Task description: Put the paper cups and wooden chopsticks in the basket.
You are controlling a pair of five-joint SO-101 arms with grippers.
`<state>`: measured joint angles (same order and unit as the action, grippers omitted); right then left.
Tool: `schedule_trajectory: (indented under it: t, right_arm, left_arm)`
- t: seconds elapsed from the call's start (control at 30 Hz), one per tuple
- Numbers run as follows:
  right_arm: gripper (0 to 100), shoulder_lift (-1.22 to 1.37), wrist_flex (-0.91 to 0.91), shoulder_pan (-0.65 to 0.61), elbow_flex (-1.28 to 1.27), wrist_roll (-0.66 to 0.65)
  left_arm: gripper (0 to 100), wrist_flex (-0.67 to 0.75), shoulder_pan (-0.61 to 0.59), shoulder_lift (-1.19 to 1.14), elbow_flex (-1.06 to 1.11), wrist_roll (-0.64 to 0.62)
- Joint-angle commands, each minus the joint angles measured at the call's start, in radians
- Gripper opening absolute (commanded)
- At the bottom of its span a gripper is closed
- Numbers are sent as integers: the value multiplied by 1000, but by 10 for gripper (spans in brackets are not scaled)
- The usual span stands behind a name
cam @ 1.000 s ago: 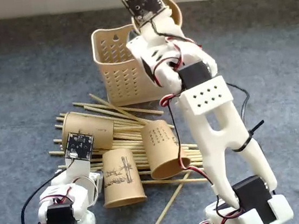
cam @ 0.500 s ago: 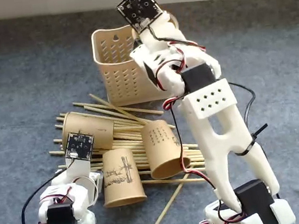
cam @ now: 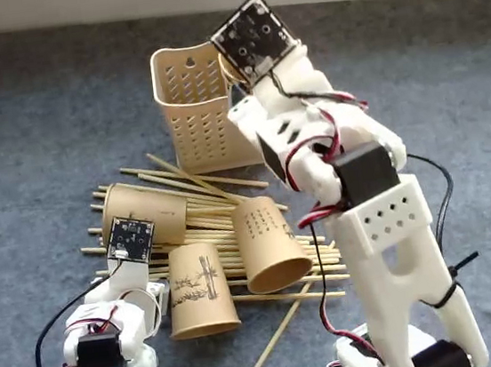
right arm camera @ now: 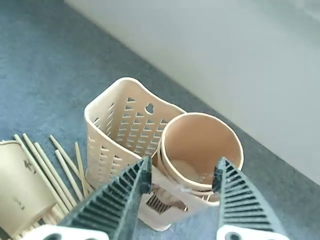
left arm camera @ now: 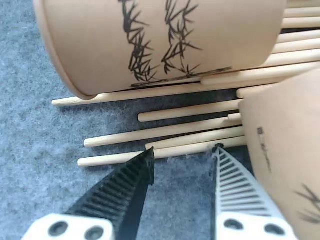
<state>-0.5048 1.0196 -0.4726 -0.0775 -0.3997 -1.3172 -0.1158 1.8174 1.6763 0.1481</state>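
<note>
1. The right gripper [right arm camera: 182, 168] hangs over the basket [right arm camera: 117, 127], its 2 jaws spread wide and holding nothing.
2. Seen from the right wrist, those jaws frame a paper cup [right arm camera: 200, 142] that stands mouth-up inside the basket, at the end nearer the pale wall.
3. From the high view, the slotted tan basket [cam: 193, 109] stands upright on the grey tabletop [cam: 42, 128], with the right arm bent over its rim.
4. Just in front of the basket, a loose pile of wooden chopsticks [cam: 222, 211] lies scattered across the tabletop.
5. 3 more cups are in that pile: a lying cup [cam: 146, 212] on its side across the sticks, a bamboo-print cup [cam: 198, 288] near the left arm, and a third cup [cam: 266, 244] just beside it.
6. The left gripper [left arm camera: 183, 151] sits low over the tabletop with its jaws parted and empty, their tips at the nearest chopsticks [left arm camera: 175, 131].
7. From the left wrist, the lying cup [left arm camera: 165, 40] rests on the sticks beyond the jaws, and the bamboo-print cup [left arm camera: 285, 135] stands close beside one jaw.
</note>
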Motion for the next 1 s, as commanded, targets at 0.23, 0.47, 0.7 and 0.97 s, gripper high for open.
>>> schedule_trajectory:
  t: [0.23,0.47,0.7,0.97]
  right_arm:
    - [197,-262,-154,-2,-375,-9]
    - [105,-461,-196,-2,-562,-17]
    - [105,-633,-111,-1,-751,-55]
    - [106,-728,145,-7,-776,-60]
  left_arm:
    - [189,-8,12,12,19,3]
    - [189,-8,12,12,19,3]
    - [189,-9,12,12,19,3]
    - [189,-9,12,12,19,3]
